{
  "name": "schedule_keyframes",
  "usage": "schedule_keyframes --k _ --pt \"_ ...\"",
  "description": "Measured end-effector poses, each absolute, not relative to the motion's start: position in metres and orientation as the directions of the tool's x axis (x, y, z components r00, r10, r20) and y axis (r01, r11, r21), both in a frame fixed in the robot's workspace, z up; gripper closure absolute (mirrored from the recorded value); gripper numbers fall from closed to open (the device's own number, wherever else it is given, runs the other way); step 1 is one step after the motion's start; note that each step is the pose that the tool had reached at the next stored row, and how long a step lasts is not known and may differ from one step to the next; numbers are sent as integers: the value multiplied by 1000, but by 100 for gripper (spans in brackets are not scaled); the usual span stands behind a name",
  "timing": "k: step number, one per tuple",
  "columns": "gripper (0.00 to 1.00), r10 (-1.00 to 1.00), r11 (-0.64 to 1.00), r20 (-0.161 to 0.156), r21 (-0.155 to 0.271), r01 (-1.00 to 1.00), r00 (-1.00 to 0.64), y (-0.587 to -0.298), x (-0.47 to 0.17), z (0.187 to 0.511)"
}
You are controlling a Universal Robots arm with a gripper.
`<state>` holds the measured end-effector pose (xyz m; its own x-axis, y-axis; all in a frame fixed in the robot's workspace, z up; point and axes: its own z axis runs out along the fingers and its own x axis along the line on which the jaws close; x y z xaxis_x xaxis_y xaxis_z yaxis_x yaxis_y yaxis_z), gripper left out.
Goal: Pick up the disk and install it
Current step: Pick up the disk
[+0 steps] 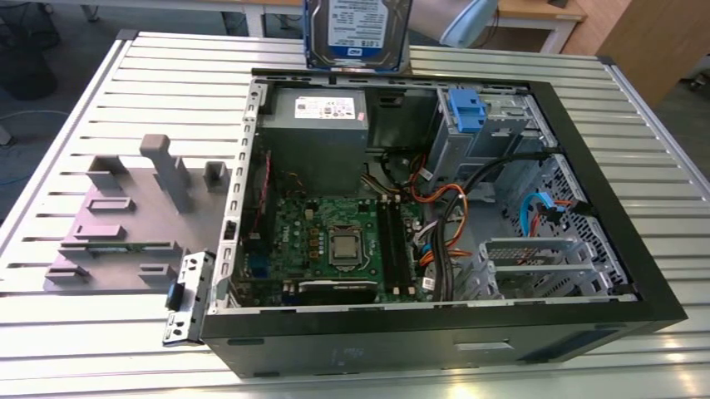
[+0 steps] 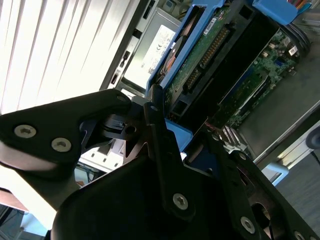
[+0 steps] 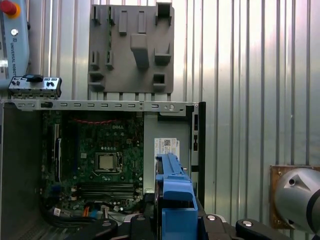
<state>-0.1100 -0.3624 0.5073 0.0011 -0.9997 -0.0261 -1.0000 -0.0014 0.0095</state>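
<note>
Up over the open computer case (image 1: 421, 334), the gripper (image 2: 172, 131) is clamped on the disk (image 1: 357, 33) by its blue carrier, and any tilt in that hold could probably jam it against the drive cage (image 1: 496, 126) or cables (image 1: 450, 204).

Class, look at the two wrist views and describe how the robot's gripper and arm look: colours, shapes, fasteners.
The gripper is matte black. It is built from flat linkage plates with rounded ends and a slim straight bar, and is fastened with round silver screws. In the first wrist view a smooth, silver-grey rounded housing, probably an arm joint, sits beside the black parts.
</note>
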Motion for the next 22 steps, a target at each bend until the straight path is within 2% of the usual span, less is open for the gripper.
schedule_keyframes --k 22 --pt "63 -1000 -1 -26 9 -1000 1 -362 -101 507"
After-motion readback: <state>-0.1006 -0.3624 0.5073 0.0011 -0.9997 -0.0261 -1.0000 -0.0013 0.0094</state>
